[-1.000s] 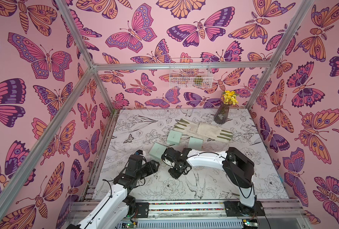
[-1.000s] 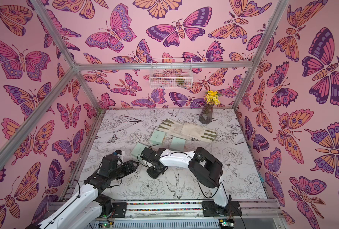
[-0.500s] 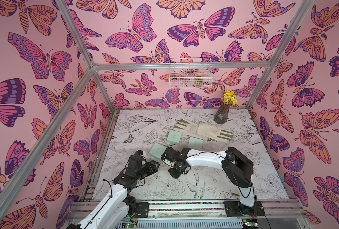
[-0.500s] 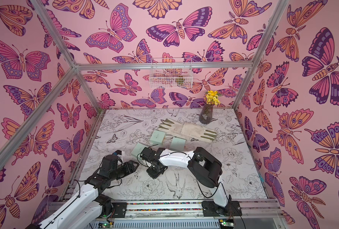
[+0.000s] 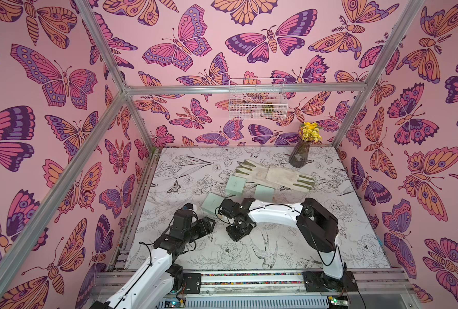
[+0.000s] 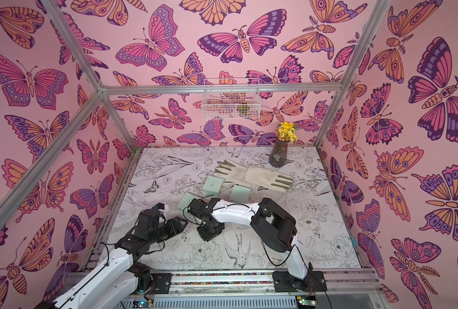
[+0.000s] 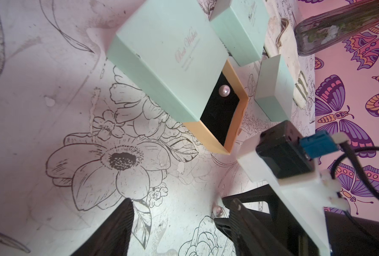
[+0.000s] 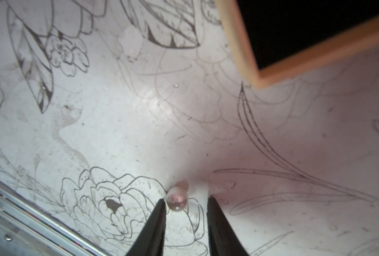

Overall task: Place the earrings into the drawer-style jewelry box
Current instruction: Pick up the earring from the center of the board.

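The mint drawer-style jewelry box point(image 5: 211, 203) point(image 7: 168, 59) lies left of centre on the table, its orange drawer point(image 7: 235, 124) point(image 8: 317, 56) pulled out. One pearl earring point(image 7: 224, 90) rests on the drawer's black lining. A second pearl earring point(image 8: 176, 198) point(image 7: 217, 210) lies on the table in front of the drawer. My right gripper point(image 8: 186, 204) point(image 5: 236, 234) points down at it, open. The pearl sits between the tips, against one finger, with a gap to the other. My left gripper point(image 7: 184, 232) point(image 5: 209, 222) hovers open and empty beside the box.
Two closed mint boxes point(image 5: 235, 184) point(image 5: 264, 193) stand just behind the open one. A pale glove point(image 5: 276, 175) lies farther back, with a vase of yellow flowers point(image 5: 300, 155) at the back right. A wire basket point(image 5: 257, 99) hangs on the rear wall.
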You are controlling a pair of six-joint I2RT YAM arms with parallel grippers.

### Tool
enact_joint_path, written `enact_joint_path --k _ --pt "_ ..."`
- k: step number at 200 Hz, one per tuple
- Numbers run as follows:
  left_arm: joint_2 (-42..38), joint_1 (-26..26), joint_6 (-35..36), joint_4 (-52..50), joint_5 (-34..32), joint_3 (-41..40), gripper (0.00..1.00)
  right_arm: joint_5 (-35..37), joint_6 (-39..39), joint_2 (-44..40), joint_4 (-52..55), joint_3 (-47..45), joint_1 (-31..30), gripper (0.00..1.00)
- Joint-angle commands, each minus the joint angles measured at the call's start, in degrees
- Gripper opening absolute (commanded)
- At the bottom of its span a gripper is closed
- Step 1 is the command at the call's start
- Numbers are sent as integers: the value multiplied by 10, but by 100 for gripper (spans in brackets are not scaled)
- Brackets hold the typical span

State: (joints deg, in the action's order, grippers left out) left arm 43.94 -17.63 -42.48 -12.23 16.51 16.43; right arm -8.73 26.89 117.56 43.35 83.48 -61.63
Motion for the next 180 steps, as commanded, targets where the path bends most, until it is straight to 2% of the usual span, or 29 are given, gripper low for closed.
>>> enact_joint_path --k 1,84,180 --pt "-6 4 4 -1 5 -10 70 -10 23 27 16 12 -4 34" --pt "-8 7 6 -1 6 -13 70 -26 39 43 21 30 -3 33" --pt "-3 9 8 1 8 -11 70 -17 40 66 45 50 -3 28"
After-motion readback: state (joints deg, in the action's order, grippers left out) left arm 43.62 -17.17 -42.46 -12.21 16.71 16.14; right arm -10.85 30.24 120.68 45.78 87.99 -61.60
